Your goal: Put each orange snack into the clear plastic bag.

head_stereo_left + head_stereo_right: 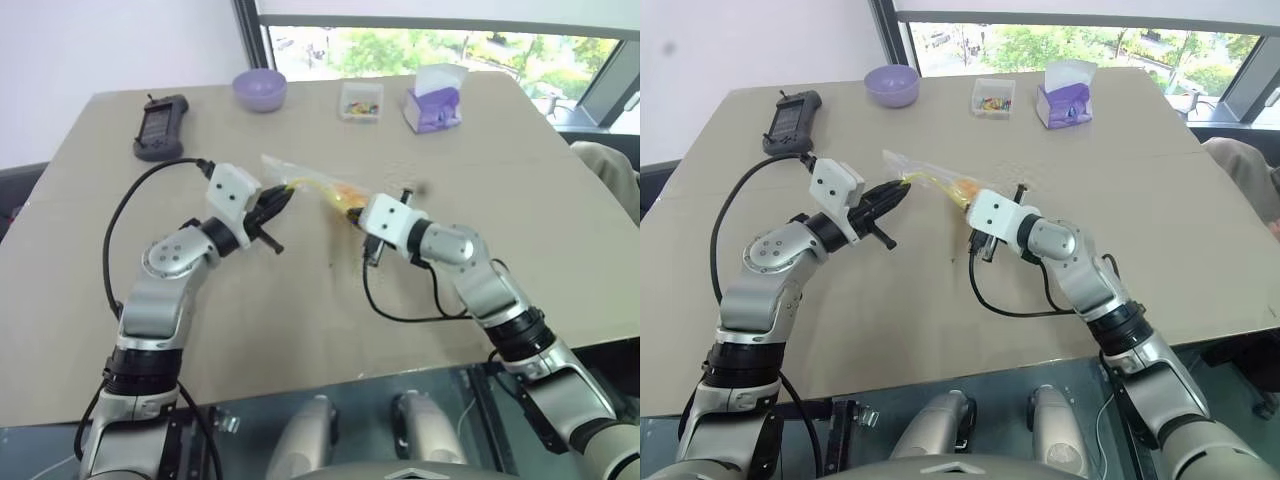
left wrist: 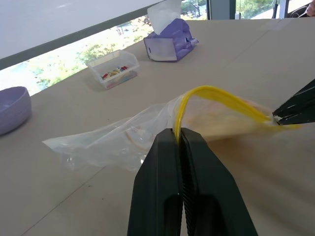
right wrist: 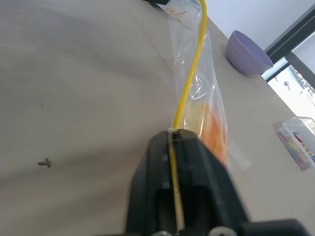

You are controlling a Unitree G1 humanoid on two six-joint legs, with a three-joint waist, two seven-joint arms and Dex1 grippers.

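1. Bag (image 1: 310, 190) hangs between our two grippers above the table (image 1: 300, 320), with the snack (image 3: 209, 125) inside it toward our right end.
2. Our left gripper (image 2: 179, 135) is clamped tight on the bag's yellow seal strip (image 2: 216, 96).
3. Our right gripper (image 3: 172, 135) is pinched closed on the strip's other end.
4. Along the far edge we see a handset (image 1: 160, 127), bowl (image 1: 260, 88), candy box (image 1: 361, 101) and tissues (image 1: 435, 100).

The left end effector (image 1: 283, 197) sits left of the frame's centre, fingers pinched together, arm bent up from the lower left. The right end effector (image 1: 350, 212) sits at centre, fingers clamped together, forearm running in from the lower right.
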